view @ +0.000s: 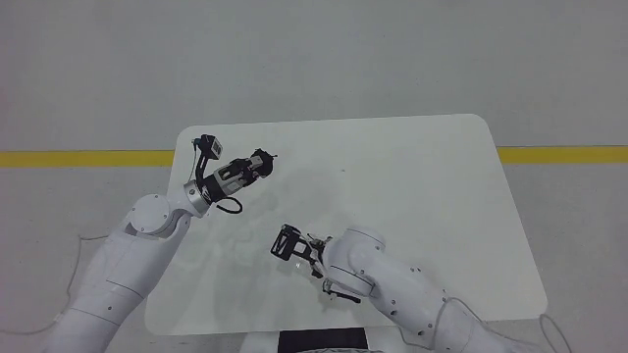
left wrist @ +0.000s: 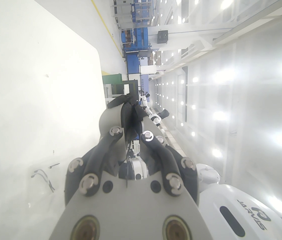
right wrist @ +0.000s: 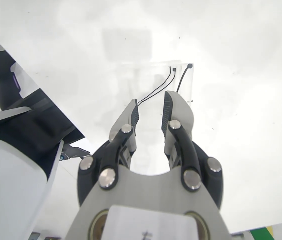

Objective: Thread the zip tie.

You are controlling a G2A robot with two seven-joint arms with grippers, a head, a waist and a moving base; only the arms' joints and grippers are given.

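My left gripper [view: 265, 162] hangs above the table's back left part, turned on its side. In the left wrist view its fingers [left wrist: 121, 116] are pressed together, shut on a thin black zip tie [left wrist: 128, 166] whose tail runs back between them toward the wrist. My right gripper [right wrist: 150, 106] stands open near the table's front, just over a clear plastic holder [right wrist: 190, 83]. Three black zip ties [right wrist: 167, 82] lie in that holder; one strand ends beside a fingertip, touching nothing. The same loose zip ties [left wrist: 42, 174] show faintly below the left wrist.
The white table [view: 412, 186] is bare across its middle and right side, with a rounded far corner [left wrist: 94, 51]. The two grippers are a short span apart over the table's left part. The right gripper [view: 283, 243] is close to the front edge.
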